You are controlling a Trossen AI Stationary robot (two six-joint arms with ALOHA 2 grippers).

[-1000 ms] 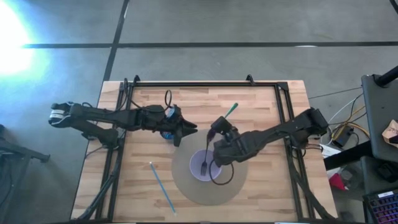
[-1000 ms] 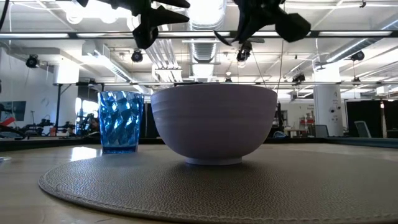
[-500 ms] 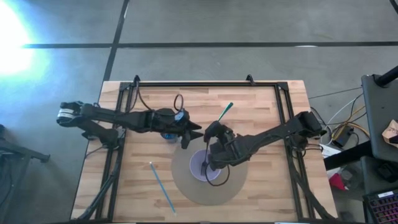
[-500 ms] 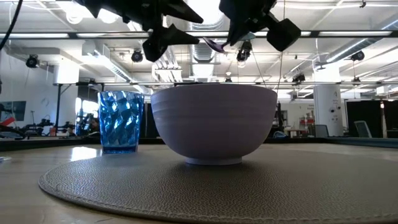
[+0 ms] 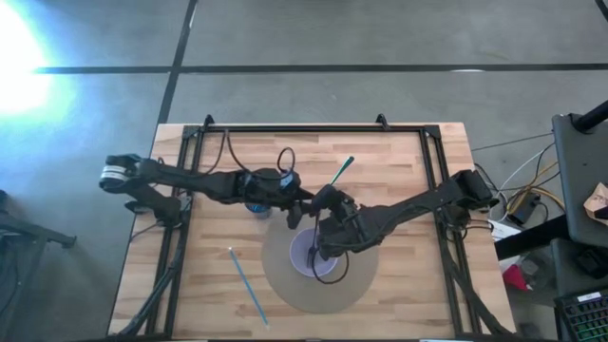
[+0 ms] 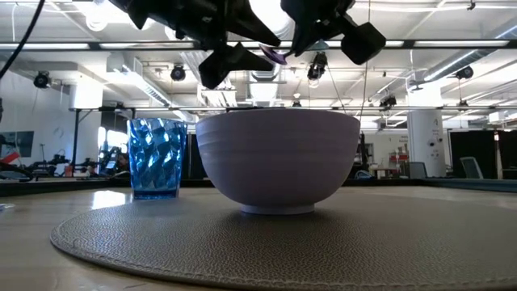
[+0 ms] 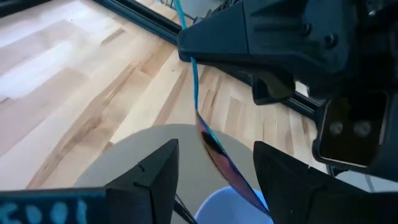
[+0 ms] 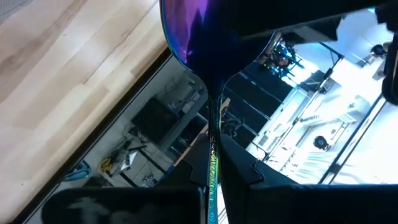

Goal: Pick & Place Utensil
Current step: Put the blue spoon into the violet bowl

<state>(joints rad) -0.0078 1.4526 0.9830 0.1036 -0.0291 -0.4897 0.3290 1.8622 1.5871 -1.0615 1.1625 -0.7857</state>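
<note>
An iridescent spoon [image 5: 344, 171] with a teal handle hangs above the lavender bowl [image 5: 304, 256], which stands on a round grey mat [image 5: 285, 290]. My right gripper [image 5: 326, 201] comes in from the table's right and is shut on the spoon. My left gripper [image 5: 306, 211] reaches in from the left, open. In the left wrist view its fingers stand on either side of the spoon's purple bowl end [image 7: 221, 158] without touching it. In the low view both grippers hang above the bowl [image 6: 279, 162], and the spoon's tip [image 6: 276, 55] shows between them. My right gripper pinches the spoon's thin handle [image 8: 214, 163] between its two fingers, about midway along it [image 7: 193, 62]. It comes from the table's right, slanting down, and lies across the handle. The spoon is lifted clear, tilted, with the teal end up toward the far side and the bowl end down toward my left gripper.
A blue faceted cup [image 6: 156, 158] stands on the wood left of the mat, under my left arm [image 5: 218, 182]. A thin blue stick [image 5: 245, 283] lies on the near left of the table. Black frame rails [image 5: 304, 126] run along the table's far and side edges.
My left gripper has moved toward the table's right and down, and its open fingers have come around the spoon's bowl end. My right gripper has shifted slightly left and rolled, which has turned the spoon a little. The bowl and the cup have stayed put.
</note>
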